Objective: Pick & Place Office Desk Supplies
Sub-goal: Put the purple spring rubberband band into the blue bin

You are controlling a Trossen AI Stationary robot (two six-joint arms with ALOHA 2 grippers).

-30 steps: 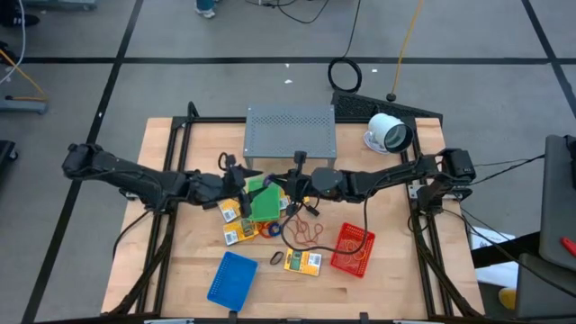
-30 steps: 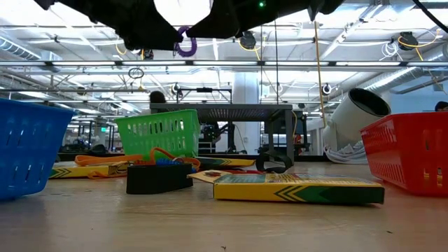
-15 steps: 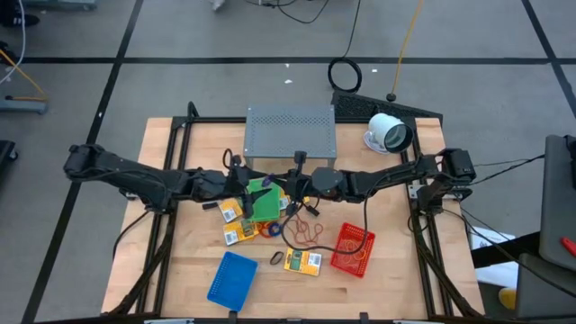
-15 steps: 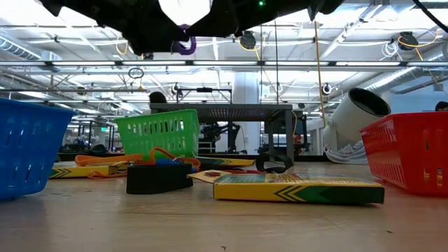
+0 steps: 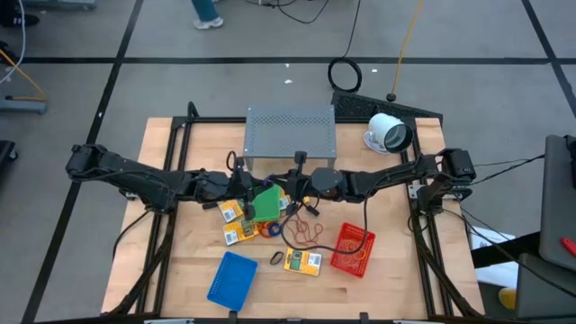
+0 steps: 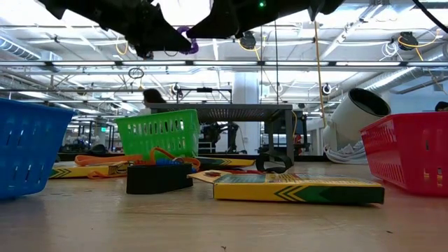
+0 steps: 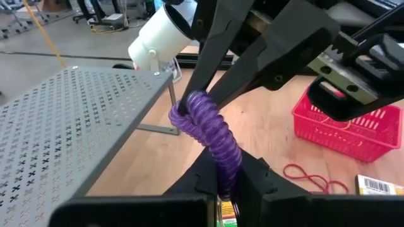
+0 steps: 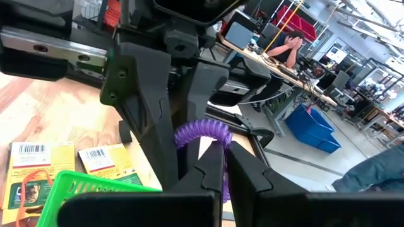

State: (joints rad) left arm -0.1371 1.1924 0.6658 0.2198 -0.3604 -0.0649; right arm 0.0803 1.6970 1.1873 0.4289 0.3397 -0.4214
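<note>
The left gripper [image 7: 222, 189] is clamped on one end of a purple coiled ring [image 7: 208, 135], and the right gripper [image 8: 218, 170] pinches its other end, so the ring hangs in the air between them above the green basket [image 5: 265, 203]. It looks light, springy and soft, likely to stretch or twist if pulled; a pinch across the coil's thickness seems the best hold. Below lies a pale wooden table [image 5: 189, 252] scattered with yellow packets [image 5: 303, 262], rubber bands [image 5: 306, 232], a blue basket [image 5: 232, 278], a red basket [image 5: 352, 249] and a grey shelf [image 5: 290, 135]. Beyond is an open workshop with desks and ceiling lights.
</note>
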